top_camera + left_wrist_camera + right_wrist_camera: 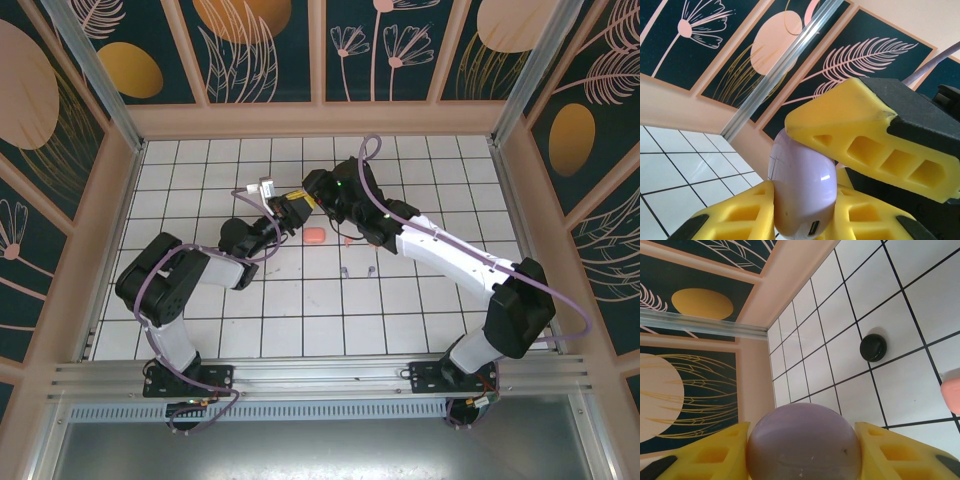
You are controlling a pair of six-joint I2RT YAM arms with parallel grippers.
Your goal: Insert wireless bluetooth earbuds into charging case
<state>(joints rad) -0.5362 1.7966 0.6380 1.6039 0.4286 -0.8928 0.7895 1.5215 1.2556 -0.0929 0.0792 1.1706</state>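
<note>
A greyish-lilac charging case [800, 185] hangs in the air above the tiled floor, closed and with its port facing down. My left gripper [802, 202] is shut on it, yellow fingers [735, 215] pressing its two flat sides. My right gripper [803, 440] is shut on the same case [804, 442] across its width. One right finger [865, 130] sits on top of the case in the left wrist view. From above, both grippers meet at the table's middle: left [295, 209], right [318, 192]. Two tiny greyish-lilac earbuds [345, 271] [372, 270] lie on the tiles in front.
A salmon-pink case [314, 236] lies on the tiles just in front of the grippers, and it also shows as the pink case [952, 395] at the right wrist view's edge. A black round case [873, 347] sits further back. Panelled walls [320, 118] enclose the white tiled floor [210, 310].
</note>
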